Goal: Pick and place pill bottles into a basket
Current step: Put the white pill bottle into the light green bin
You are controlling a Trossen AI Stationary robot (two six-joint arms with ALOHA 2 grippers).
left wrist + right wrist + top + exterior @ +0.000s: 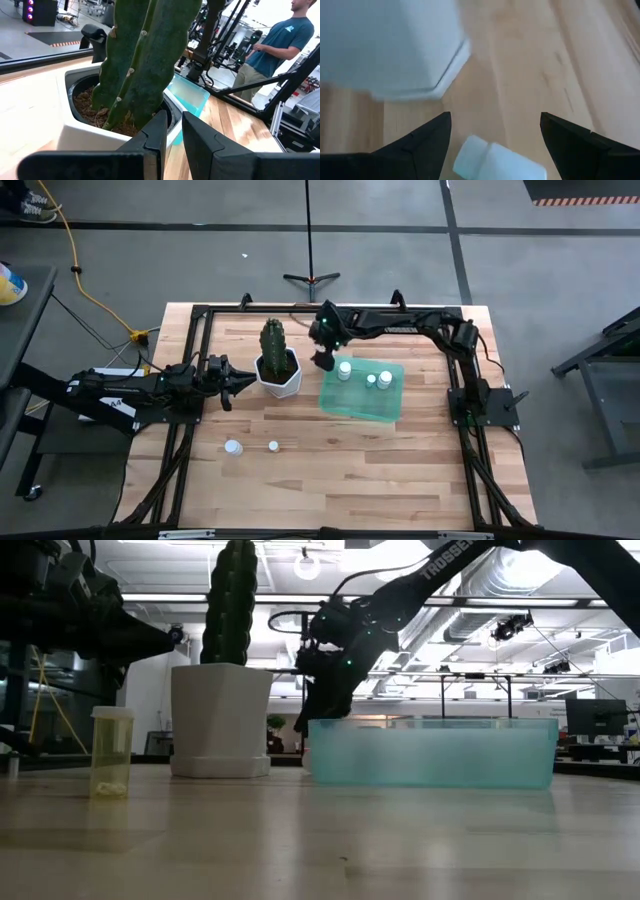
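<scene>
Wooden worktop carried a basket holding three bottles; two more stood apart near the front. Right gripper, jaws wide apart, hung over a lying bottle by the pot. Left gripper waited beside the pot, jaws nearly together, empty.

Pretty clearly a robotics lab or industrial workshop. Bare grey concrete floor with dark tape lines, a yellow cable snaking across it, exposed ducts and strip lights overhead. More metal rigs in the back, and a person standing by one.
</scene>
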